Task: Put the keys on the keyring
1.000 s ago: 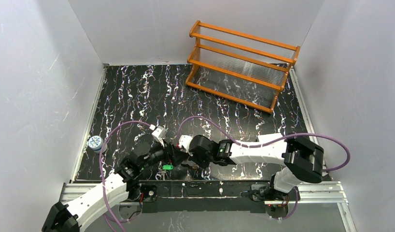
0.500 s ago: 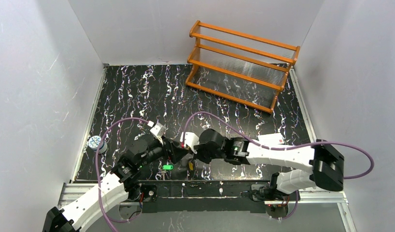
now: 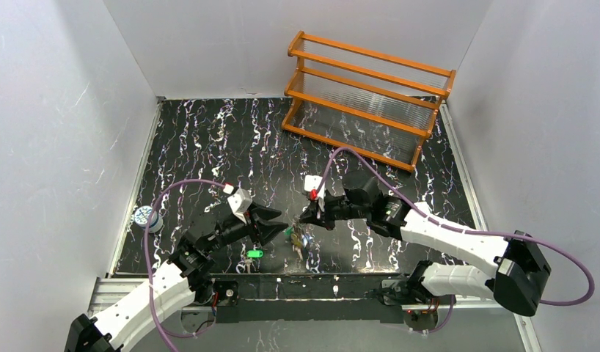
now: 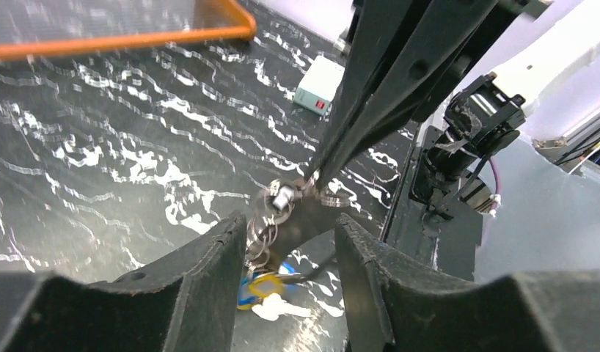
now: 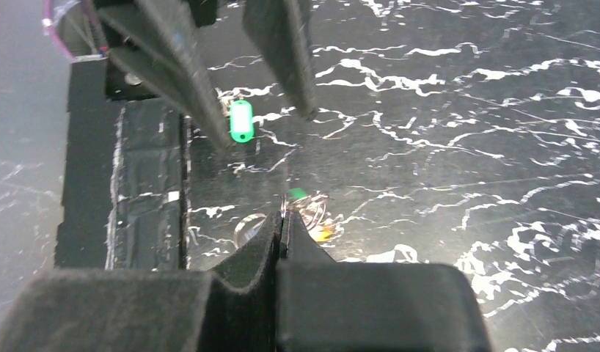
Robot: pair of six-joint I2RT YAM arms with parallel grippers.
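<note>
1. Left gripper point(image 3: 283, 229): jaws half spread, empty, flanking the keys point(image 3: 297, 240).
2. Right gripper point(image 3: 304, 218): closed, tips at the keyring point(image 4: 284, 196); hold unconfirmed.
3. Keys bunched at keyring, near front edge of table point(image 3: 209, 147); green key point(image 3: 254, 254) lies apart.

Table point(image 3: 209, 147) marbled black-white; rack point(image 3: 367, 111) orange; key point(image 3: 254, 254) green; 2nd key point(image 4: 257, 287) maybe yellow.
</note>
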